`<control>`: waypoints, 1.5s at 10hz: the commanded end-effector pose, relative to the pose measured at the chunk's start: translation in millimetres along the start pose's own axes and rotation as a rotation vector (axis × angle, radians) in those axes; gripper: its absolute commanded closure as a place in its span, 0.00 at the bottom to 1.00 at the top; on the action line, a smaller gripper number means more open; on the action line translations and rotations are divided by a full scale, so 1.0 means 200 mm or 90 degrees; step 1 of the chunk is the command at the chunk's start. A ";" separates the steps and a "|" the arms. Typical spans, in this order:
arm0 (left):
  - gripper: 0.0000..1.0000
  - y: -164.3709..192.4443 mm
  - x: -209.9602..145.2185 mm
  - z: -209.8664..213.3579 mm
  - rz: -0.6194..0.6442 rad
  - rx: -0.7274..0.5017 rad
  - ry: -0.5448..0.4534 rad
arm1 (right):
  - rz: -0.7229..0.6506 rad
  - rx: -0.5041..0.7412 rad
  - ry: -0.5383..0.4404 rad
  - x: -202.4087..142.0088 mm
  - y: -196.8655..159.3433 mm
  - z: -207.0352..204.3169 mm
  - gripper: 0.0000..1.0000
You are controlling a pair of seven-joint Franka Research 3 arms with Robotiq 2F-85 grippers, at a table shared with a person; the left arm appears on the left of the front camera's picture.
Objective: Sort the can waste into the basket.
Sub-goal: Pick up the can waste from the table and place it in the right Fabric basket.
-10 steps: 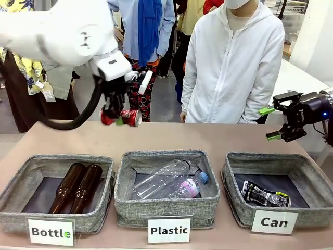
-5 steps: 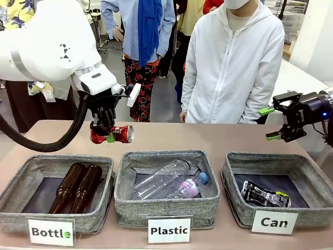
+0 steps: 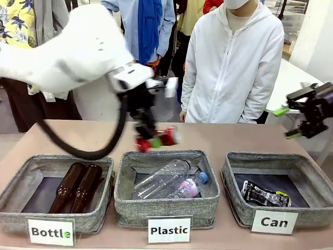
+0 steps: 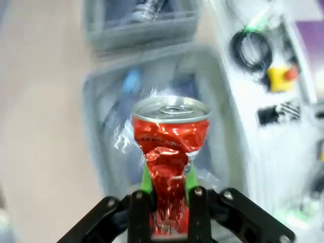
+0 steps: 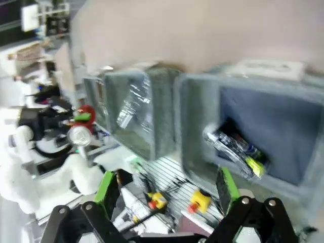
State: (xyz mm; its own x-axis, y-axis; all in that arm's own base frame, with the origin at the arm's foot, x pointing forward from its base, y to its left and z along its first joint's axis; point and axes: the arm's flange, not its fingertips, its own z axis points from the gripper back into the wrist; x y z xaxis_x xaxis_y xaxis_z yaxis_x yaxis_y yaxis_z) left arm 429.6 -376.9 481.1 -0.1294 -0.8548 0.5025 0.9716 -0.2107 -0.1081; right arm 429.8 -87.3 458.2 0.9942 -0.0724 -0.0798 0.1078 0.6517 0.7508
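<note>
Now the left pincer (image 3: 154,140) is clamped on the crushed red can (image 3: 158,139), holding it in the air above the far rim of the "Plastic" basket (image 3: 166,208). At right, the right pincer (image 3: 291,123) hangs with fingers apart, beyond the "Can" basket (image 3: 234,200), where the black can (image 3: 264,196) lies.

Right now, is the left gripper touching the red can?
Touching. In the left wrist view the left gripper's green pads clamp the crushed red can on both sides, with no gap.
</note>
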 end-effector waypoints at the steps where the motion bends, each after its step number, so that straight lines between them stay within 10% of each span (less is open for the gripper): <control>1: 0.73 0.16 0.44 -0.14 -0.034 -0.059 0.009 | -0.037 -0.037 0.012 -0.22 -0.21 0.23 0.00; 6: 0.73 0.48 1.32 -0.71 0.092 -0.007 0.096 | -0.048 -0.010 -0.024 -0.69 -0.60 0.33 0.00; 13: 0.73 0.30 1.16 -0.93 0.097 0.019 0.113 | -0.062 0.004 -0.022 -0.70 -0.64 0.36 0.00; 14: 0.57 0.28 1.15 -0.93 0.080 0.029 0.133 | -0.062 0.004 -0.022 -0.70 -0.64 0.36 0.00; 15: 0.14 0.26 1.14 -0.94 0.075 0.022 0.118 | -0.062 0.004 -0.022 -0.70 -0.64 0.36 0.00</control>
State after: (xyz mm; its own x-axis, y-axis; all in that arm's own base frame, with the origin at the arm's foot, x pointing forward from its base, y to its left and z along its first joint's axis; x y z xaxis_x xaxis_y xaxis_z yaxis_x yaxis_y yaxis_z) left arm 418.0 -676.8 429.1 -0.0207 -0.9478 0.3182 0.9873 -0.0695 -0.1427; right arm 273.3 -212.3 416.7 0.9770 -0.1685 -0.1303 0.2085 0.6315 0.7468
